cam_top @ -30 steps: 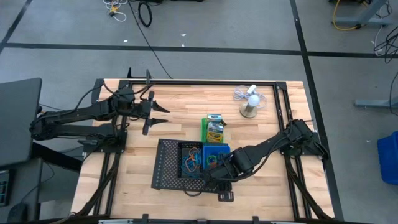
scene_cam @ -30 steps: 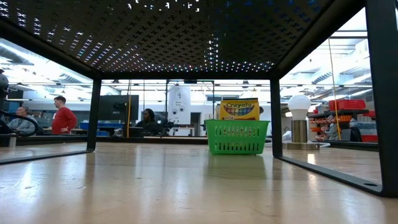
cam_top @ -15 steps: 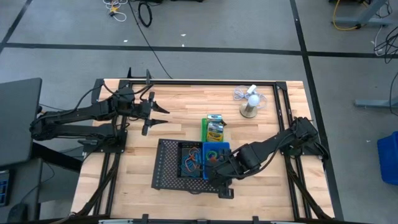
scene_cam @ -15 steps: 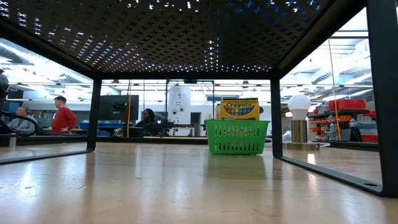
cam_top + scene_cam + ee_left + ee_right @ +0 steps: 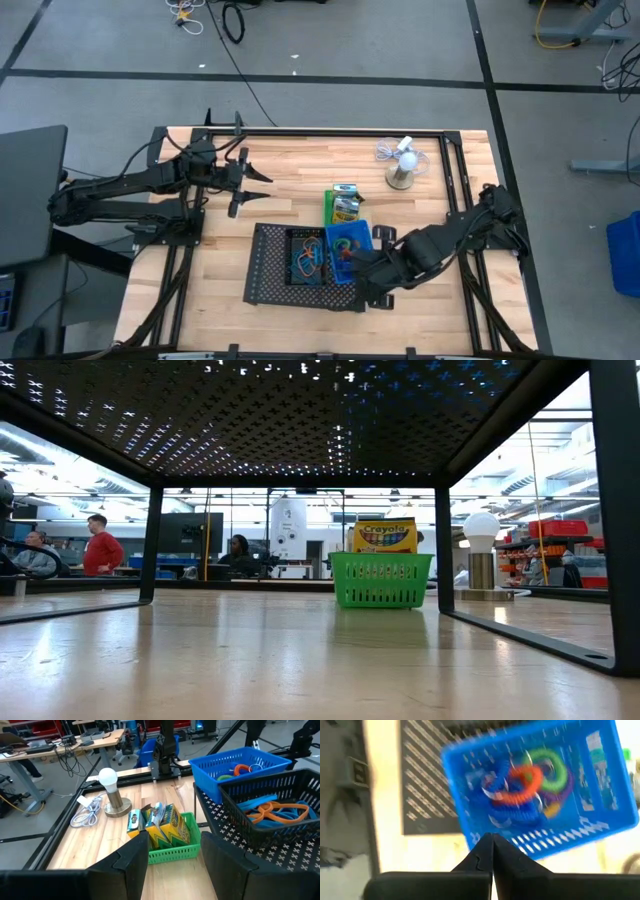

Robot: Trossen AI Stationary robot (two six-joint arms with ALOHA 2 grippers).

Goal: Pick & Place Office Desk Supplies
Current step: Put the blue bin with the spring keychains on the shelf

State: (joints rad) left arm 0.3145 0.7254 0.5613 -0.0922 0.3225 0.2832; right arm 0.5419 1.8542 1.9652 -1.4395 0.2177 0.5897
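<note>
Fingers of the right gripper (image 5: pixel 492 851) are pressed together with nothing between them, just off the wall of the blue bin (image 5: pixel 346 254), which sits on the black mesh tray (image 5: pixel 272 265) holding coloured rubber-band loops (image 5: pixel 522 785). Judging by that, a grasp on the bin needs the jaws reopened and 1 finger set inside the rim before closing. The left gripper (image 5: pixel 258 181) hovers part-open and empty, well apart, facing the green bin (image 5: pixel 172 840) with the yellow crayon box (image 5: pixel 385 535).

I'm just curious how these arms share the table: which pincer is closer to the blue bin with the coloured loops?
The right pincer: it sits shut right at the blue bin's edge. The left pincer hovers well away, across the table.
</note>
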